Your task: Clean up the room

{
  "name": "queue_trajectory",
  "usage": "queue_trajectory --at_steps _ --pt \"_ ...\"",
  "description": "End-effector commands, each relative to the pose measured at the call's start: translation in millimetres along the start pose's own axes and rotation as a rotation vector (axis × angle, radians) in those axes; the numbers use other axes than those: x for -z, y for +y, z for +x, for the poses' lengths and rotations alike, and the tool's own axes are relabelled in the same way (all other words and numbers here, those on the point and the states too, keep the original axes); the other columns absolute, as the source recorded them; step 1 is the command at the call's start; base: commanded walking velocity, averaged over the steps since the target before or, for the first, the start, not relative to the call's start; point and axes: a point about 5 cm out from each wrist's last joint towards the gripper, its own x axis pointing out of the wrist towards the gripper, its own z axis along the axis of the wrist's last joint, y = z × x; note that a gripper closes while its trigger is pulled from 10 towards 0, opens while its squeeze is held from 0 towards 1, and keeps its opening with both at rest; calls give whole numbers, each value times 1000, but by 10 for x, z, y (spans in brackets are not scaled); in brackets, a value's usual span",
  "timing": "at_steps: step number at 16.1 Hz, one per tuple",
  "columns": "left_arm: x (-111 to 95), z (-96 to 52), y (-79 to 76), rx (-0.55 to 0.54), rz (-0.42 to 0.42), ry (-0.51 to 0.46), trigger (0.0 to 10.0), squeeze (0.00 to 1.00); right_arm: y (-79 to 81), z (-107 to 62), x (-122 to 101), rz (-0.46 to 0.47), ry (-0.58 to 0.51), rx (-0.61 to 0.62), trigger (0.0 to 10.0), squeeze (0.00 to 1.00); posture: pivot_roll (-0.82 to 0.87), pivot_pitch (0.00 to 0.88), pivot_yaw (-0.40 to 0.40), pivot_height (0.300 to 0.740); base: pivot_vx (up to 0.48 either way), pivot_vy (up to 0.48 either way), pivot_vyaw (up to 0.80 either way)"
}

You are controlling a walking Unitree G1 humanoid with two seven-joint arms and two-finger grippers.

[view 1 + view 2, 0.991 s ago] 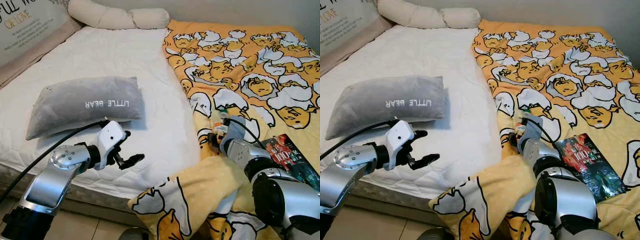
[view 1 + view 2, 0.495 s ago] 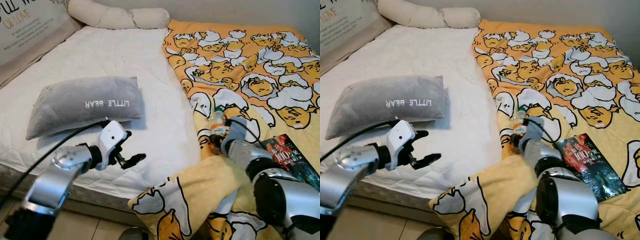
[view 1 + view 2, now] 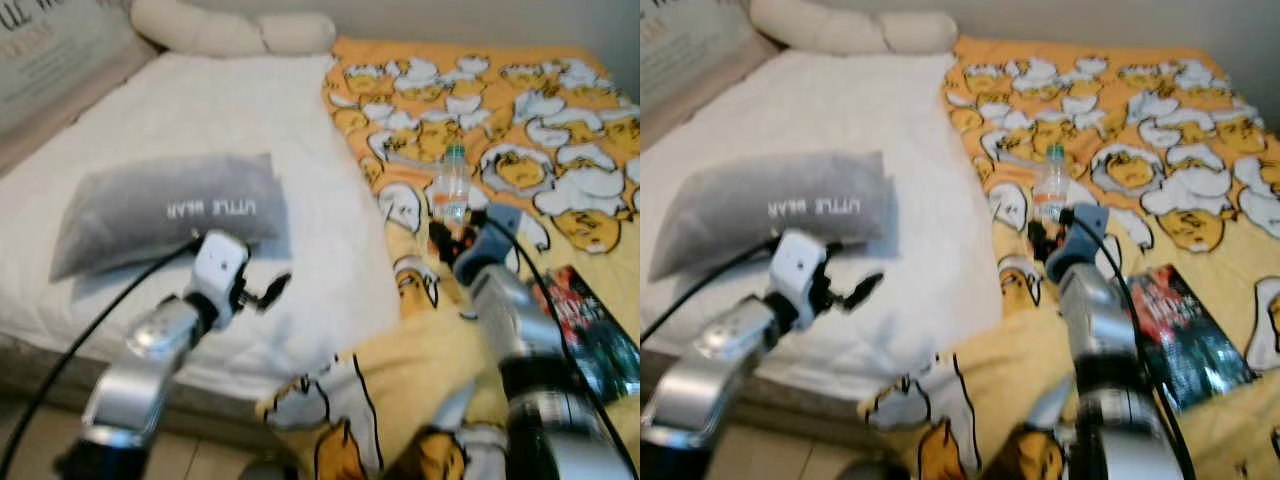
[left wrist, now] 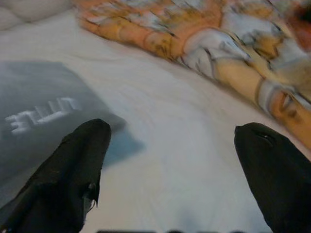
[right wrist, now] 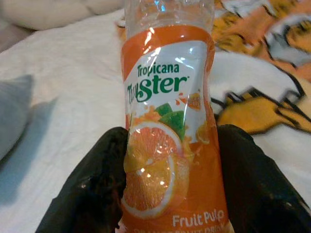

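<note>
A clear plastic bottle [image 3: 452, 190] with an orange Tropicana Twister label [image 5: 169, 131] and a green cap stands upright in the air over the yellow cartoon blanket [image 3: 520, 130]. My right gripper [image 3: 448, 232] is shut on its lower part, one black finger [image 5: 92, 189] on each side of the label. My left gripper [image 3: 268, 291] hangs open over the white mattress [image 3: 210, 110], just in front of the grey LITTLE BEAR pillow [image 3: 165, 210]. Nothing lies between its fingers [image 4: 73, 170].
A dark magazine [image 3: 590, 320] lies on the blanket to the right of my right arm. Cream bolster pillows [image 3: 230, 30] line the head of the bed. A folded corner of blanket [image 3: 340, 410] hangs over the near bed edge.
My right gripper has lifted the bottle off the blanket. The left arm has swung a little forward. The view is now blurred.
</note>
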Motion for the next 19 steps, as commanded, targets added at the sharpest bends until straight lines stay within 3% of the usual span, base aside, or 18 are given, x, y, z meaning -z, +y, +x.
queue_trajectory --at_steps 1,4,7,13,19 --pt "8 -29 4 -79 4 -22 10000 0 271 -48 -18 -23 -26 -112 10000 0 122 0 42 740 0 0 800" --pt "70 -20 -28 -187 -5 -21 10000 0 368 -217 128 -58 -16 -116 10000 0 136 0 27 740 0 0 800" --pt "124 -23 87 -291 -4 -14 10000 0 473 -341 117 -91 -28 -122 10000 0 123 0 43 740 0 0 800" --pt "163 7 65 -298 -34 14 10000 0 480 -383 128 -116 2 -100 10000 0 127 0 43 740 0 0 800" --pt "149 17 115 -351 26 4 10000 0 510 -390 157 -107 38 -121 10000 0 128 0 44 740 0 0 800"
